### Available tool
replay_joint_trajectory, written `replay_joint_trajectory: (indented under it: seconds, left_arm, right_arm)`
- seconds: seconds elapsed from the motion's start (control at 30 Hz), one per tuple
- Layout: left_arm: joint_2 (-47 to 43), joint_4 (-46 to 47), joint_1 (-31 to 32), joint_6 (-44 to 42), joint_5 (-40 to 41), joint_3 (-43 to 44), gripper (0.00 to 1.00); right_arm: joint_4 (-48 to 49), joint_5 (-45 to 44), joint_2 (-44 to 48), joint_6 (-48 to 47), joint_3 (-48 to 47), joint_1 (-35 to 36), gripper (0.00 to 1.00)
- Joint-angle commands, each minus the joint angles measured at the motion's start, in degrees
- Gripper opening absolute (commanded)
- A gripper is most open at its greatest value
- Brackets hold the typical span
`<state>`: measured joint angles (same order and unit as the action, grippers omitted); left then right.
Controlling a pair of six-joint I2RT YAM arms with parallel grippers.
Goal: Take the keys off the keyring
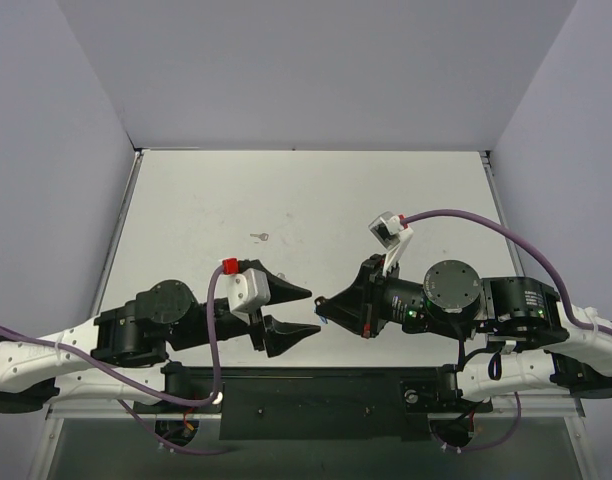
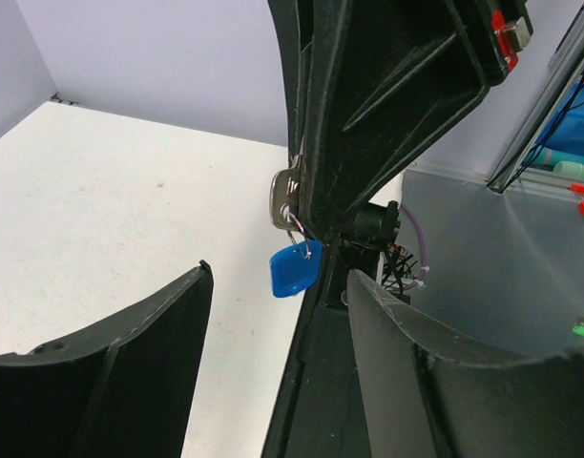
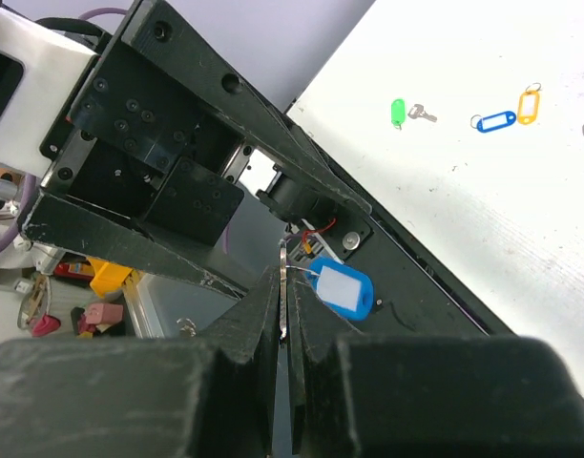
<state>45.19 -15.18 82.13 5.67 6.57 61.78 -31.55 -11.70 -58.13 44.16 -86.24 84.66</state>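
My right gripper [image 1: 321, 302] is shut on a flat silvery key [image 3: 284, 279], seen edge-on between its jaws. A thin wire keyring [image 2: 292, 221] joins that key [image 2: 283, 198] to a blue tag [image 3: 344, 289] with a white label, which hangs below the fingertips [image 2: 295, 269]. My left gripper [image 1: 314, 310] faces it tip to tip and stands open, one finger [image 2: 130, 363] on each side of the hanging tag, touching nothing. More keys and tags lie on the white table: a green tag with a key [image 3: 399, 112], a blue tag [image 3: 495, 121] and a yellow tag [image 3: 531, 103].
A small loose key [image 1: 259, 237] lies on the table [image 1: 316, 200] beyond the left arm. Both grippers hover over the table's near edge, above the black mounting bar [image 1: 316, 395]. Grey walls enclose the table on three sides.
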Motion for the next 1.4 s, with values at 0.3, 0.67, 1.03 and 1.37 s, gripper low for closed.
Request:
replay_joint_trajectory:
  seconds: [0.3, 0.67, 1.03, 1.37]
  left_arm:
    - [0.78, 6.83, 1.19, -5.23, 1.52, 2.64, 0.53]
    - [-0.62, 7.44, 1.19, -4.97, -1.02, 2.03, 0.0]
    - [1.2, -2.91, 1.02, 4.6, -17.45, 10.54, 0.0]
    - [8.42, -4.25, -0.74, 18.66, -40.38, 16.27, 0.0]
  right_arm:
    - [2.02, 3.88, 0.47, 0.4, 1.07, -0.29, 0.0]
    - [4.57, 9.76, 0.3, -0.92, 2.47, -0.37, 0.0]
    - [9.14, 27.77, 3.73, -13.47, 7.58, -0.2, 0.0]
    - [-1.31, 31.3, -0.93, -23.59, -2.26, 0.94, 0.0]
